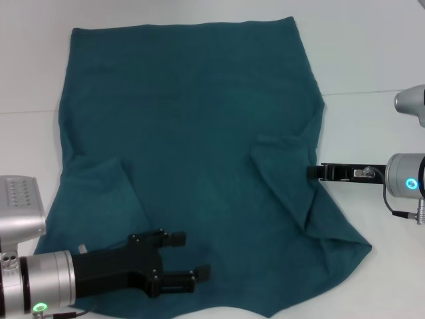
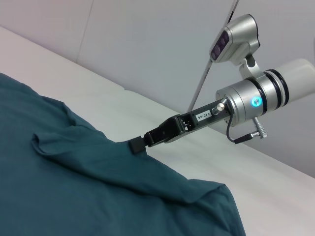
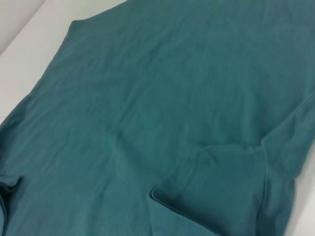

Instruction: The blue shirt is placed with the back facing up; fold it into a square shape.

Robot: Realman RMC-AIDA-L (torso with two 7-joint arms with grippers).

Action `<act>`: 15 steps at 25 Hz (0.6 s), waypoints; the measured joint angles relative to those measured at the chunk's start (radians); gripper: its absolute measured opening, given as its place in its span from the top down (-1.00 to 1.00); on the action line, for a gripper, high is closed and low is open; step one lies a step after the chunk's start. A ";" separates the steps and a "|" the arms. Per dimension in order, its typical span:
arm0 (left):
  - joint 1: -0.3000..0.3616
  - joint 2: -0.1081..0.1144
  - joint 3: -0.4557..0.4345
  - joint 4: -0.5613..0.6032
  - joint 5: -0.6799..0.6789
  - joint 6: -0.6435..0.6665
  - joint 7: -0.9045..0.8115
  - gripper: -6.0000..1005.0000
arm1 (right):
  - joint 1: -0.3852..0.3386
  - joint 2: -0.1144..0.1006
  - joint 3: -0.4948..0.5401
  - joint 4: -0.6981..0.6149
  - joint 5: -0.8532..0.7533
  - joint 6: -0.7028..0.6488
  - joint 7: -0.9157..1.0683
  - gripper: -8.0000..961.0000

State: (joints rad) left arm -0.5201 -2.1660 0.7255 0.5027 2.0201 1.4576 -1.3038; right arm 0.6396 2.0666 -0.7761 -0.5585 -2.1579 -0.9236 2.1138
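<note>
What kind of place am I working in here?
Probably a lab or test bench, not a home: a bare white table holding only the blue shirt, a plain pale wall behind, and the left gripper and right gripper at the shirt.

Setting: lab or robot test bench — plain white tabletop [image 1: 372,60], bare pale wall panels [image 2: 147,44] behind, no household furnishings. Sole item on surface — blue shirt [image 1: 192,133], spread flat.
</note>
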 joint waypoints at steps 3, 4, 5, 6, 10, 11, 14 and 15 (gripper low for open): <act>0.000 0.000 0.000 0.000 0.000 0.000 0.000 -0.83 | -0.001 0.002 0.000 0.000 0.000 0.000 -0.001 0.92; 0.000 0.000 0.000 0.000 0.000 0.000 0.000 -0.83 | -0.001 0.002 0.000 0.000 0.000 0.000 -0.002 0.92; 0.000 0.000 0.000 0.000 0.000 0.000 0.000 -0.83 | -0.001 0.002 0.000 -0.001 0.000 0.000 -0.002 0.92; 0.000 0.000 0.000 0.000 0.000 0.000 0.000 -0.83 | -0.001 0.002 0.000 -0.001 0.000 0.000 -0.002 0.91; 0.000 0.000 0.000 0.000 0.000 0.000 0.000 -0.83 | -0.001 0.003 -0.001 -0.001 0.000 0.002 -0.002 0.91; 0.000 0.000 0.000 0.001 0.000 0.000 0.000 -0.84 | -0.001 0.003 -0.001 -0.001 0.000 0.001 -0.002 0.90; 0.000 0.000 0.000 0.002 0.000 -0.001 0.000 -0.84 | -0.001 0.004 -0.001 -0.001 0.000 0.000 -0.003 0.87; 0.000 0.000 0.000 0.002 0.000 -0.002 0.000 -0.84 | -0.002 0.004 0.000 -0.001 0.000 0.000 -0.003 0.86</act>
State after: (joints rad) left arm -0.5200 -2.1660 0.7256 0.5044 2.0201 1.4554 -1.3038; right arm 0.6381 2.0705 -0.7765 -0.5599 -2.1582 -0.9239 2.1112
